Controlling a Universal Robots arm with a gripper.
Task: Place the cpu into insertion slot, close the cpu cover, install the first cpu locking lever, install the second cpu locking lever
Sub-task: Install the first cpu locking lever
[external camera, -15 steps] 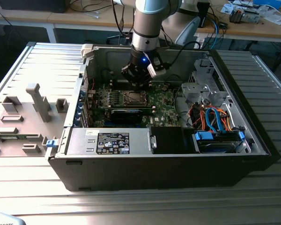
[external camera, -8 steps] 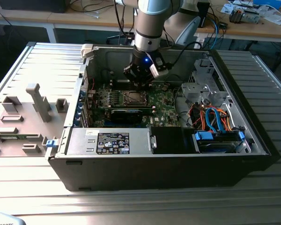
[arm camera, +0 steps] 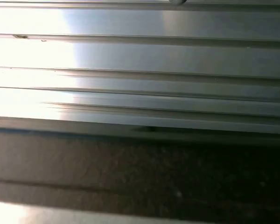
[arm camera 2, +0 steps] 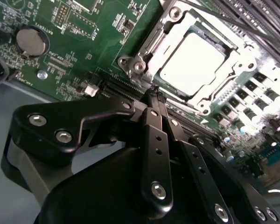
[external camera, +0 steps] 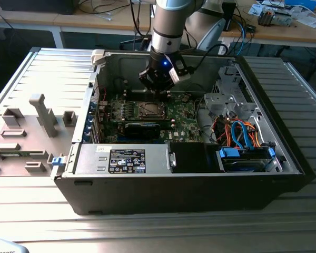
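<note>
Silvery cpu (arm camera 2: 191,63) sits in the insertion slot (arm camera 2: 224,95) at the upper right of the second wrist view, the cpu cover (arm camera 2: 151,44) framing it. Just below, the gripper (arm camera 2: 155,95) has its black fingers (arm camera 2: 154,140) pressed together, holding nothing.

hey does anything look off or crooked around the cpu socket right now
Nothing stands out. In the second wrist view the cpu sits flat and square under the cover, and the gripper is shut just beside the socket.
</note>
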